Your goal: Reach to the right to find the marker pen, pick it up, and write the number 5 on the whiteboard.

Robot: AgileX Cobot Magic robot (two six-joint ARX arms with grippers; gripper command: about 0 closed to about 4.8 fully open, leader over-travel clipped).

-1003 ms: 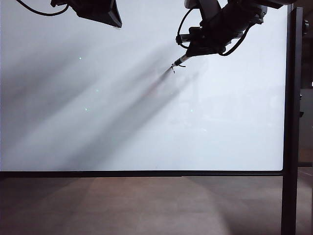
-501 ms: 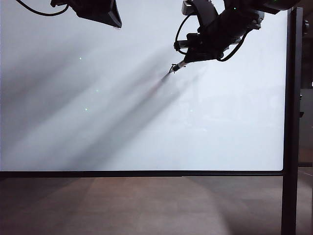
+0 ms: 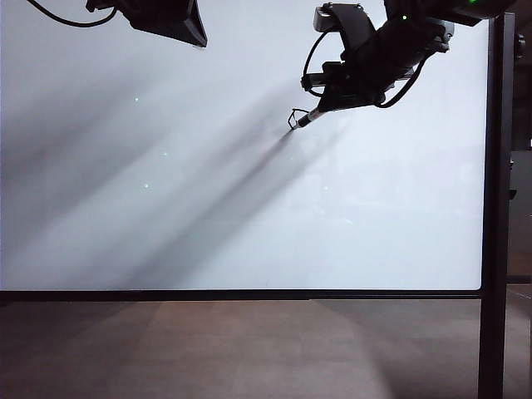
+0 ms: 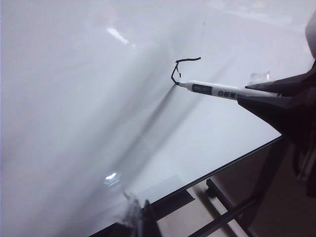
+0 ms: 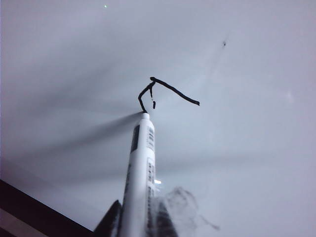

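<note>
Marker pen (image 5: 140, 168) clamped in your right gripper (image 3: 332, 98) has added the 5's (image 4: 182, 66) downstroke on whiteboard's (image 3: 208, 216) upper part; bowl remains. Left gripper (image 3: 166, 17) state unclear.

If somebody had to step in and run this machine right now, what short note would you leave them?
Right tool: shut on the marker pen, high on the whiteboard, right of middle, pen tip at the surface.
Left tool: in front of the board's upper part, left of middle, holding nothing visible; open or shut cannot be told.
Done: pen picked up; the number 5 is begun, with a top bar and a short downstroke.
Left: draw the lower curve, then lift the pen away.
</note>
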